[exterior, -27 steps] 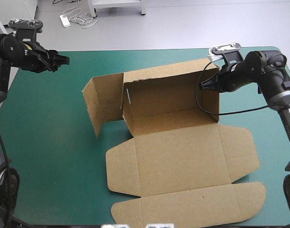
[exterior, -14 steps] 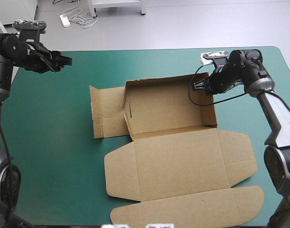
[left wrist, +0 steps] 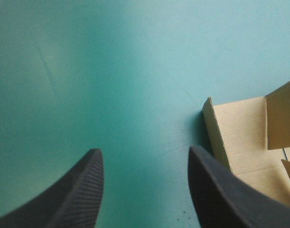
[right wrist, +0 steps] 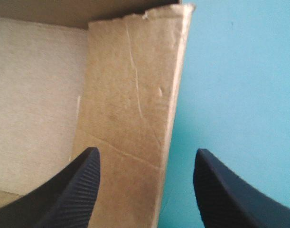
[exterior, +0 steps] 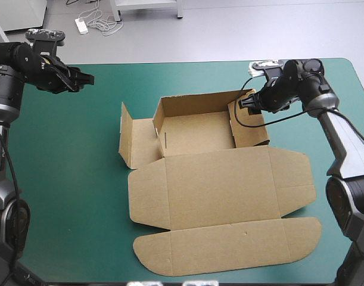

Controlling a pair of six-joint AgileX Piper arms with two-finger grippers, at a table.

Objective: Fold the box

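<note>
We see the brown box [exterior: 196,128] mid-table on the teal-green cover [exterior: 62,179]: far walls raised (left flap [exterior: 134,140] loose, untucked), lid [exterior: 223,185] flat nearside. Our right gripper [exterior: 243,105] stands spread astride the right wall [exterior: 252,128]; our left gripper [exterior: 85,77] hovers spread, far-left.

no readable text, plain brown box [exterior: 217,179], no labels or numbers

One brown box [exterior: 220,185], one teal-green table [exterior: 62,179] and two grippers: left gripper [exterior: 88,78], right gripper [exterior: 238,104].
</note>
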